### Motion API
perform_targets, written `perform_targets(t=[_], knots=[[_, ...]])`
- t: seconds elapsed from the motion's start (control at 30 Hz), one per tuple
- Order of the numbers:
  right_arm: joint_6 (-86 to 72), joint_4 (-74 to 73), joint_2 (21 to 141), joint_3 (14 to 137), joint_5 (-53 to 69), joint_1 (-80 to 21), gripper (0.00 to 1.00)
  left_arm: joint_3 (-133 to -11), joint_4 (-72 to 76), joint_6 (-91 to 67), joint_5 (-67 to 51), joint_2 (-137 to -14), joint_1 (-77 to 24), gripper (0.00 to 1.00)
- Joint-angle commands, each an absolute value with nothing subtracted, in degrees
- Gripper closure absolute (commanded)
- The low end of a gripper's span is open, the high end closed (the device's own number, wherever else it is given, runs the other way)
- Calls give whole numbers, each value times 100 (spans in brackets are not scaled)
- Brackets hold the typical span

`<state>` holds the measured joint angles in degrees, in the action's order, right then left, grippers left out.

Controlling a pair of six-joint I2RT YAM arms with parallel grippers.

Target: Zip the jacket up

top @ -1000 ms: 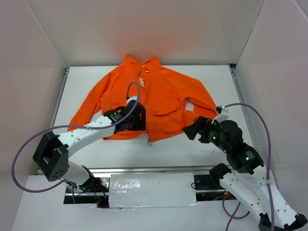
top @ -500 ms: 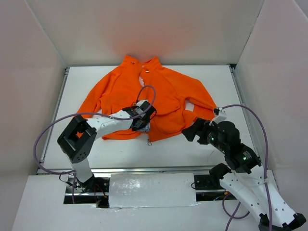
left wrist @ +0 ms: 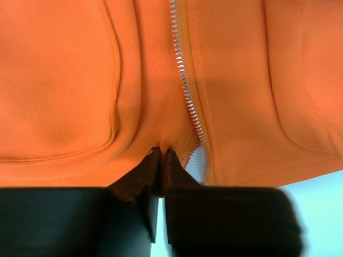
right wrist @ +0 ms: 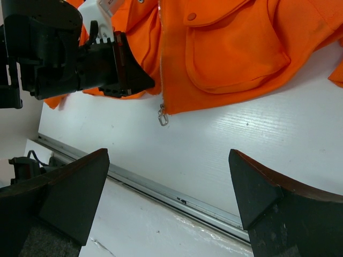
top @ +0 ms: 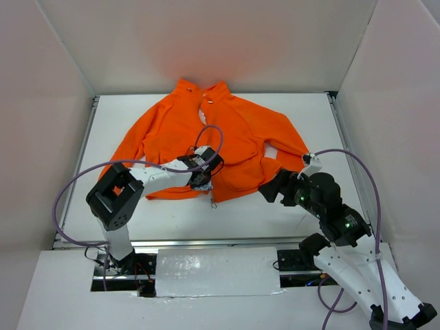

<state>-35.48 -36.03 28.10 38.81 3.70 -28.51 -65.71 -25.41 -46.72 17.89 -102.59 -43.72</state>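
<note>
The right hand point(right wrist: 169, 153) has its dark fingers point(right wrist: 64, 193) spread wide over the white counter point(right wrist: 214, 155). Beyond lies the orange jacket point(right wrist: 225, 59), its zipper pull point(right wrist: 162, 116) resting just off the hem, with the left hand point(right wrist: 140, 80) touching the hem just left of it

In the left wrist view, fingers point(left wrist: 140, 176) hide the zipper's point(left wrist: 185, 80) lower end.

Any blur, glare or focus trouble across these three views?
Top external: even light and sharp, with an orange cast from the jacket on the back wall. Left wrist: zipper teeth are sharp, while the left gripper body is smeared along the bottom. Right wrist: the right gripper is soft and dark up close, and the zipper pull is crisp.
</note>
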Motion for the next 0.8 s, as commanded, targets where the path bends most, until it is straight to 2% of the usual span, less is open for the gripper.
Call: perform_targets(t=[0.0,0.03,0.17,0.37,0.57,0.63,0.77], knots=[[-3445,-3270,2821,3832,413,-2874,0,-6478,-2338,-4685,1662,-10046,-4395,89],[-3445,-3278,2821,3832,413,-2865,0,-6443,-2294,-4685,1644,-9994,-4395,100],[-3445,-3270,2848,3850,431,-2865,0,-6162,-2101,-4859,1521,-9537,-4395,100],[-3463,-2972,3102,3780,851,-2874,0,-5213,-1846,-5738,1635,-8044,-4395,100],[-4129,-1225,3927,3218,2389,-2961,3,-4326,-1706,-6468,1723,-6717,-4395,100],[-4306,-459,4505,3111,2513,-3084,4,-4114,-1548,-6678,1635,-6435,-4403,100],[-4561,569,5544,3261,2504,-3515,6,-3376,-136,-6741,1179,-5740,-4412,100]])
